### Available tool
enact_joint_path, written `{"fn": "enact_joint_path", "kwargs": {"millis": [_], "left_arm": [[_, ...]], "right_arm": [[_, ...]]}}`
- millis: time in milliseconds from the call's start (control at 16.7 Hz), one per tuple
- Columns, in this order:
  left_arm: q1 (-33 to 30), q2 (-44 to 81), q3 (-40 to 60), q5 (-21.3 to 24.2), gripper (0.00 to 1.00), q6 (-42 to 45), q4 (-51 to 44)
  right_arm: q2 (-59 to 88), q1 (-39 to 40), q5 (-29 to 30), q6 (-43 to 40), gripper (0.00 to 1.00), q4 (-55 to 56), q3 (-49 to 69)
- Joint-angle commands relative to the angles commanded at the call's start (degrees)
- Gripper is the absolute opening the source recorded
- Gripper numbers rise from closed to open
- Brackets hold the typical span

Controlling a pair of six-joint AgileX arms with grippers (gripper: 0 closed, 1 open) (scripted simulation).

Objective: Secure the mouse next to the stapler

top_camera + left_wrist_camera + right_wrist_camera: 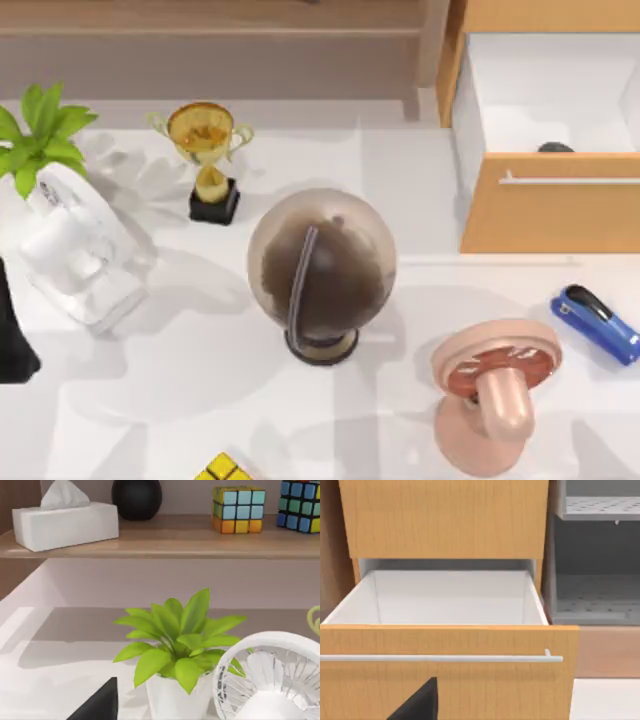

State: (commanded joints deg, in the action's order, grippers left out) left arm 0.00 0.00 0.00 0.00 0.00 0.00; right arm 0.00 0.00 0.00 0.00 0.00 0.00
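The mouse (555,148) is a small dark grey dome lying inside the open drawer (520,90), just behind the drawer's wooden front (550,215). The blue stapler (597,322) with its black top arm lies on the table at the right, in front of the drawer. My left arm (10,335) rests at the table's left edge, far from both. A black part of my left gripper (97,705) shows in the left wrist view. My right gripper (417,702) faces the drawer's front (445,680) and handle (440,658); the drawer's front hides the mouse there.
A globe (322,268) stands mid-table and a pink fan (495,385) left of the stapler. A gold trophy (210,150), a potted plant (40,130) and a white fan (75,255) occupy the left. A yellow cube (222,469) sits at the front edge.
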Motion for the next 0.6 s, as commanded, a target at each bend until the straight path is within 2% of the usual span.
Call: {"fn": "enact_joint_path", "kwargs": {"millis": [300,600], "left_arm": [[0.0,0.0,0.0,0.0,1.0,0.0,0.0],[0.0,0.0,0.0,0.0,1.0,0.0,0.0]], "right_arm": [[2.53,0.46,-0.15,0.3,1.0,-1.07,3.05],[17.22,1.65,-0.32,2.38,1.0,-9.04,19.08]]}}
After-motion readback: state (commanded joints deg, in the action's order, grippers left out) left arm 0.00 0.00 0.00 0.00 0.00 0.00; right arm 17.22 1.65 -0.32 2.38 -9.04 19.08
